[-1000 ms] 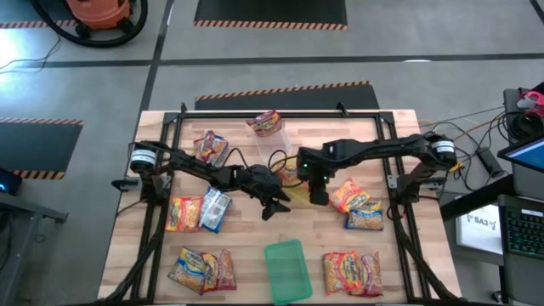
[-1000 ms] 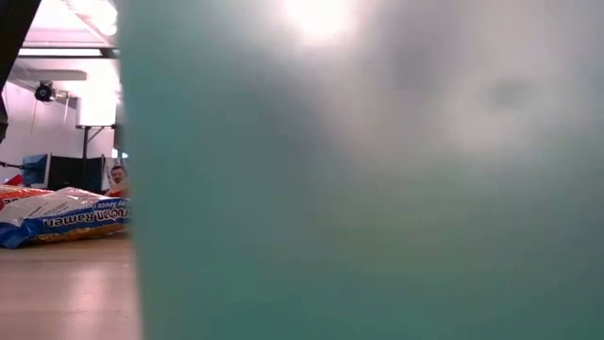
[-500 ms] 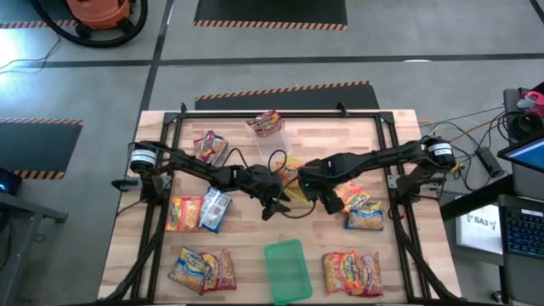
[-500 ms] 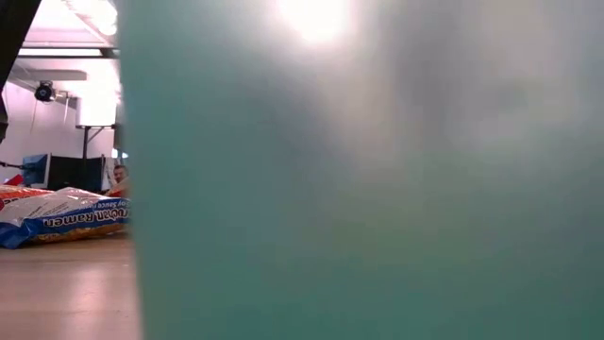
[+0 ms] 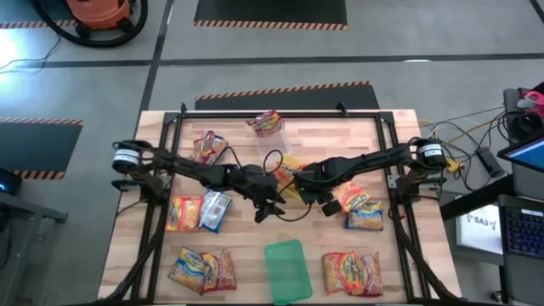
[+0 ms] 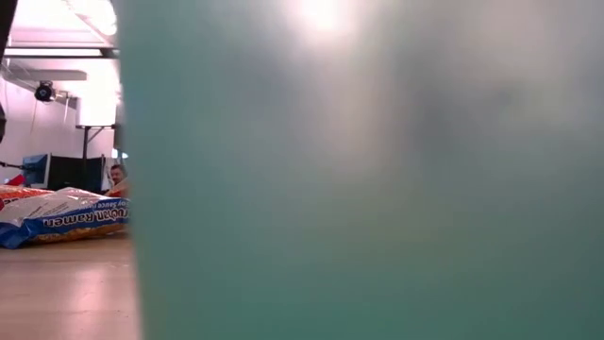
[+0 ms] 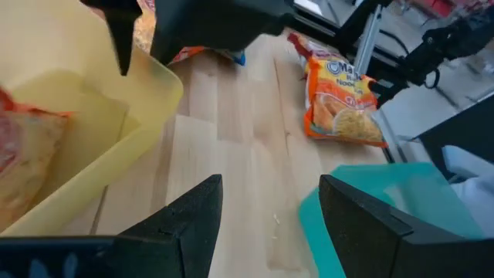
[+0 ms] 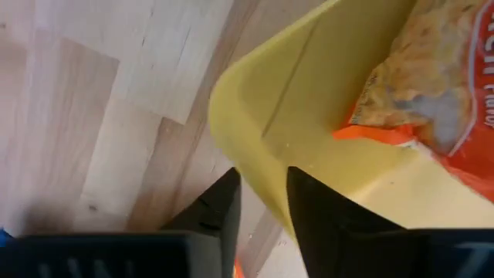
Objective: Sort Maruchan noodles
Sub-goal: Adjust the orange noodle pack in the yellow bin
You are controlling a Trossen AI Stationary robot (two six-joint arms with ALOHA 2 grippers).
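My right gripper (image 8: 262, 212) sits at frame centre in the high view, fingers nearly closed astride the yellow tray's (image 8: 309, 139) rim, an orange packet (image 8: 432, 85) inside it. My left gripper (image 7: 266, 224) hovers just left of centre, fingers apart, empty, above bare table (image 7: 231, 116) beside the green tray (image 5: 285, 269). Other noodle packets (image 5: 201, 270) lie scattered left, right and top.

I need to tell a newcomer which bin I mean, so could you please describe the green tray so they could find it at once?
Start at the wooden table seen from above and go to its near edge, about midway along. The green tray lies there between two clusters of noodle packets, pointing away from the edge. It is the only plain green thing on the table; its neighbours are crinkly printed packets.
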